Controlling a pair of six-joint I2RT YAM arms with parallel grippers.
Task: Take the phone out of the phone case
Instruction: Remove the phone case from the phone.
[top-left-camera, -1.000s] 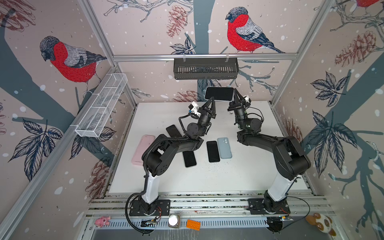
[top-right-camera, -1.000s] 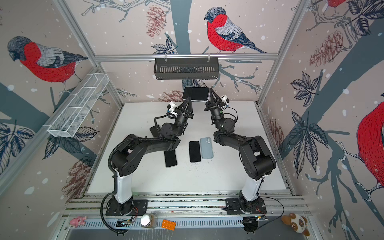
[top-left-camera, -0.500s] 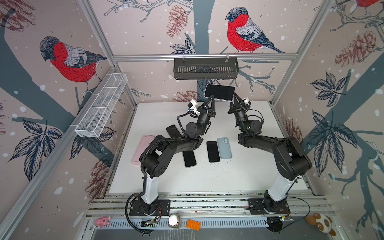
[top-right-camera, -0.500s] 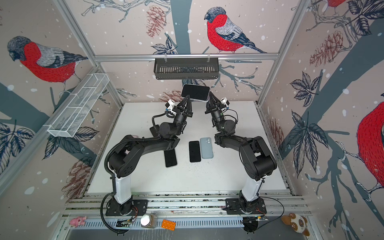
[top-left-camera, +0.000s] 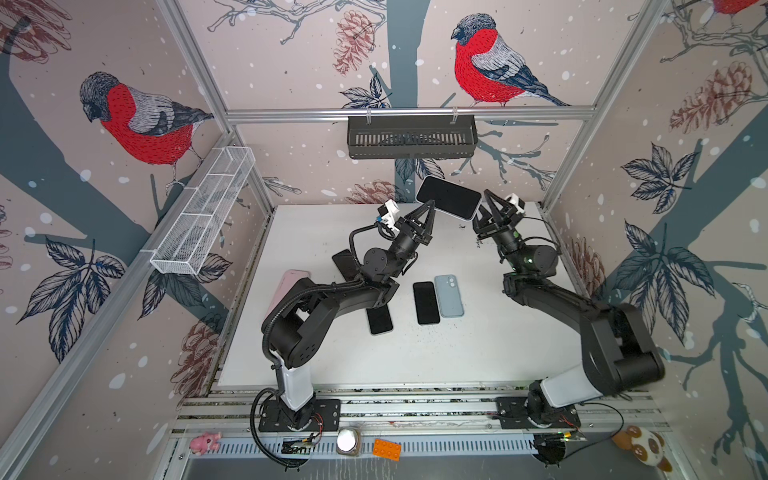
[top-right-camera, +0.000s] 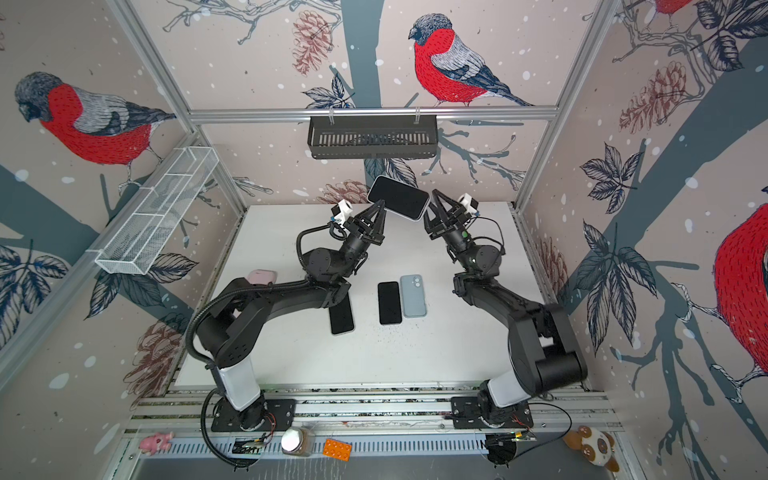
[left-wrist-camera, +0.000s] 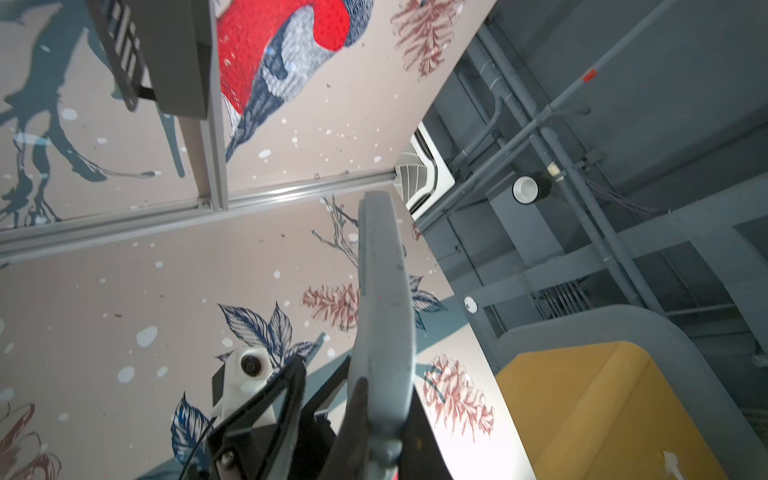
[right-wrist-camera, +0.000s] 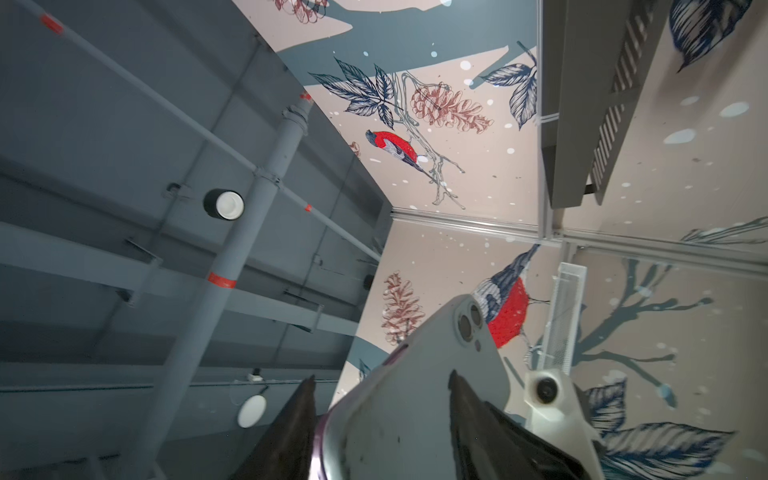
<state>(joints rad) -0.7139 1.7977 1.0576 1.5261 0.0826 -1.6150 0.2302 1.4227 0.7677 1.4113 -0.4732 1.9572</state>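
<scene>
Phone (top-left-camera: 449, 197) in case (right-wrist-camera: 436, 357) aloft: left jaws pinch one end, right jaws spread around other; black basket (top-left-camera: 411, 137) beyond.

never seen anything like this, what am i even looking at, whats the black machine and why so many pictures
These are two black robot arms fixed at the near edge of a white table. Two pictures come from two cameras overhead, looking down on everything. The two odd-angled ones come from small cameras on the arms' wrists, pointing up towards the ceiling. Raised above the table's far end is a phone in a pale case. The left tool is pinched shut on one end of it; the right tool stands open around the other end. On the table lie a black phone beside a light blue case, a second black phone and a pink case.
</scene>
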